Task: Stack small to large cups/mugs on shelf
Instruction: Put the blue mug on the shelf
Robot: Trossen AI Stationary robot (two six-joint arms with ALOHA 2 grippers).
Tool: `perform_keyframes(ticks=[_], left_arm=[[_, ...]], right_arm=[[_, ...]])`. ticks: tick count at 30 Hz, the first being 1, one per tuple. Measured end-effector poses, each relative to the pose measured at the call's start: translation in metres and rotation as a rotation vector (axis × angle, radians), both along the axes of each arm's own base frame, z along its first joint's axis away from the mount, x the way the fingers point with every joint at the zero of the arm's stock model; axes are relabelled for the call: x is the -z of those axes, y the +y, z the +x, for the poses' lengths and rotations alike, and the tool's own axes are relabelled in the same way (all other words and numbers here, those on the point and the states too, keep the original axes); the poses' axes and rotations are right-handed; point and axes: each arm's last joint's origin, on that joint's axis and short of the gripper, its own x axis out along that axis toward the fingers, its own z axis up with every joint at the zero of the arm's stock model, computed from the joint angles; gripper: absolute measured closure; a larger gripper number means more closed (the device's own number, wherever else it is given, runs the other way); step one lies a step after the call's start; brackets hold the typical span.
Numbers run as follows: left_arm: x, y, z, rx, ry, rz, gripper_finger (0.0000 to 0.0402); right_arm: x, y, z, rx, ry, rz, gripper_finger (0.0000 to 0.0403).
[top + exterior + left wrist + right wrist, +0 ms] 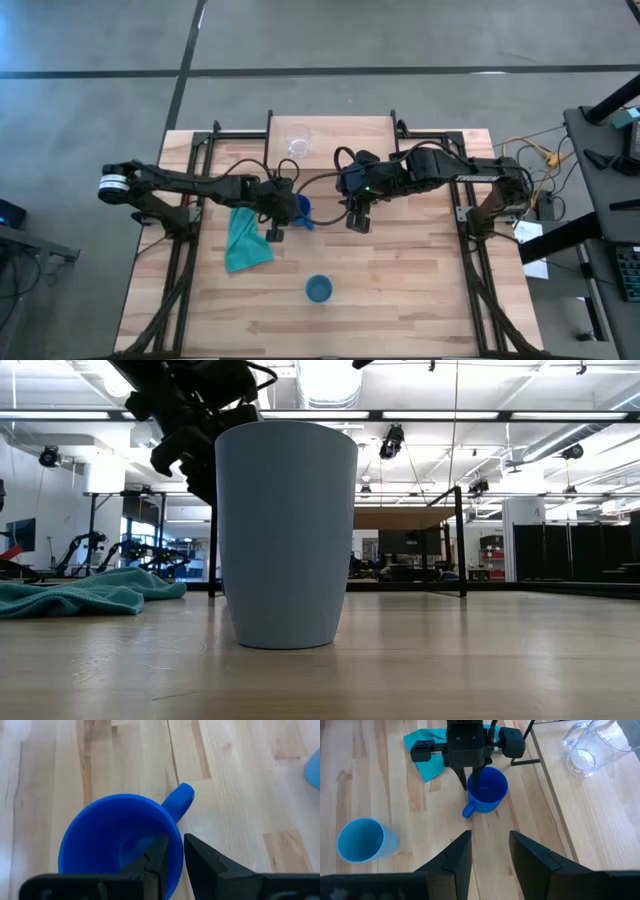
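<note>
The dark blue handled mug (304,210) is at the table's middle, and my left gripper (294,208) is part open around its rim. The lighter blue handleless cup (318,290) stands upright on its base near the table's front edge; it fills the low view (287,535). The clear glass cup (298,143) stands on the shelf (340,135) at the table's far edge. My right gripper (490,855) is open and empty, just right of the mug (487,790), above the table. My left gripper straddles the mug's wall, not yet pinching it, at the rim (173,829), close to where the handle (181,800) joins it. One finger (156,854) is inside the mug and one (202,860) outside. The fingers come from above, pointing down. The mug is upright; I cannot tell whether it is clear of the table.
A teal cloth (245,238) lies crumpled on the table left of the mug, under my left arm. The shelf's black legs (461,540) stand at the far side. Bare tabletop lies right of the light blue cup and along the front edge.
</note>
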Motion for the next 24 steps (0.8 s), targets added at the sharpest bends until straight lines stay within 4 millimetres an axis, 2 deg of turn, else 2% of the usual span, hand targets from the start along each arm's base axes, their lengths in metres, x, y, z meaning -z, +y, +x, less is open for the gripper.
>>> perform_keyframes(ticks=[12, 18, 24], left_arm=[[0.013, 0.0, 0.005, 0.001, 0.051, -0.008, 0.0354], [0.012, 0.0, 0.005, 0.001, 0.042, -0.007, 0.0355], [0.007, 0.0, 0.003, 0.001, 0.026, -0.006, 0.0393]], right_arm=[[0.0, 0.0, 0.0, 0.0, 0.0, 0.0, 0.0277], [0.0, 0.0, 0.0, 0.0, 0.0, 0.0, 0.0277], [0.0, 0.0, 0.0, 0.01, -0.002, 0.007, 0.0277]])
